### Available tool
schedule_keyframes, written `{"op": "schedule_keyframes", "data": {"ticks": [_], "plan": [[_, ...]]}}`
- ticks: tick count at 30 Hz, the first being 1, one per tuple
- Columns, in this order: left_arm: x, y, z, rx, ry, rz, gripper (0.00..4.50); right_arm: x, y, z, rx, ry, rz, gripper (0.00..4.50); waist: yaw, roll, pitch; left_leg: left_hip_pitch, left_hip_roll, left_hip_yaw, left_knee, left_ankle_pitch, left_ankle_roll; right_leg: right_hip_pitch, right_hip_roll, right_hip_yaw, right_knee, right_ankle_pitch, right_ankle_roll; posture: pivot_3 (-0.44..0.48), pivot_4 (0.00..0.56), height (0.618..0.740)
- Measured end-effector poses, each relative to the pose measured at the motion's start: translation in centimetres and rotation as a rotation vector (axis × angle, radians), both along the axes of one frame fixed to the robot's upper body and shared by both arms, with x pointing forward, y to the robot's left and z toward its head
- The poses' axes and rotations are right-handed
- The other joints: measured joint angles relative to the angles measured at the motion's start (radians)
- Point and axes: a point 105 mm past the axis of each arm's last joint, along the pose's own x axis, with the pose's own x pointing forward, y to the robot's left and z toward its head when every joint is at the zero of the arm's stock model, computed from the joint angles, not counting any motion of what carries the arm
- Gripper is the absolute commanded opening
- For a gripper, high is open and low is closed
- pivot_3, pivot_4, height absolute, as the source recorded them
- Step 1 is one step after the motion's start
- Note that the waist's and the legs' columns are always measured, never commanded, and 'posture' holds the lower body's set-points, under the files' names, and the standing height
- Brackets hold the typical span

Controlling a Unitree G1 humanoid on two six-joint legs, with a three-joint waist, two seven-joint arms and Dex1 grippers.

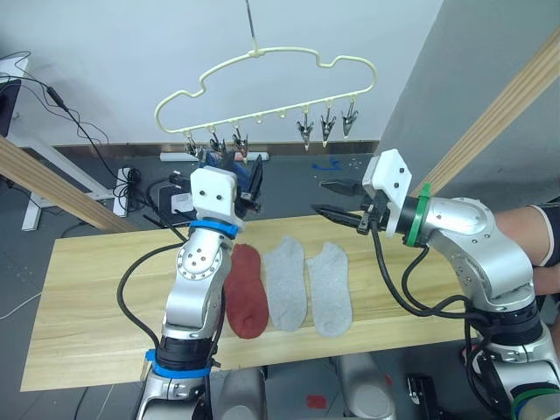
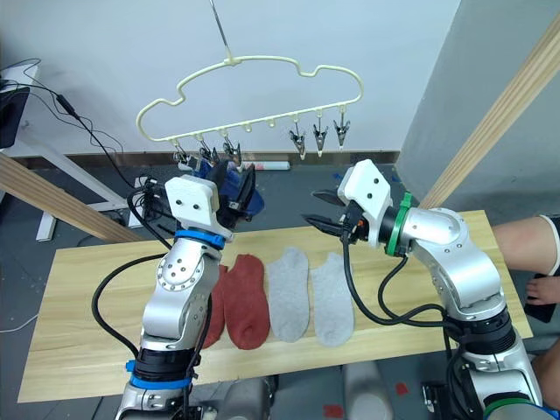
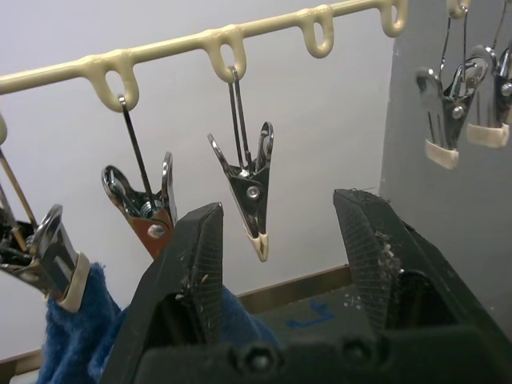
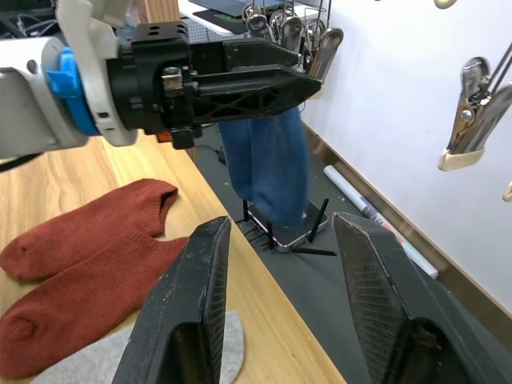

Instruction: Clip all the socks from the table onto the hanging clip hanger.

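The socks split two ways: blue socks [image 4: 268,172] hang from the clip hanger [image 1: 262,87], just beside the left gripper [image 3: 276,264], whose jaws stand released and empty under a free clip [image 3: 248,180], seemingly to work it. Rust-red socks [image 2: 241,302] and grey socks [image 2: 311,297] wait on the table [image 1: 87,297] below the right gripper [image 1: 337,199], jaws parted, ready to fetch.

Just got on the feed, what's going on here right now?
The left gripper is raised to the clip hanger, open, beside the blue socks hanging from its left-end clips. The right gripper hovers open and empty over the table. Two rust-red socks and two grey socks are unclipped.
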Motion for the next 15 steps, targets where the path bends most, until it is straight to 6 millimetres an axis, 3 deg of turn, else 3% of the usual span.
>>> {"op": "schedule_keyframes", "data": {"ticks": [15], "plan": [[1.5, 0.9, 1.3, -0.022, -0.058, 0.106, 2.42, -0.4, -0.5, 0.8, 0.043, 0.014, 0.025, 2.10, -0.002, 0.000, 0.000, 0.000, 0.000, 0.000, 0.000, 0.000, 0.000, 0.000, 0.000, 0.000, 0.000, 0.000, 0.000, -0.184, 0.364, 0.740]]}}
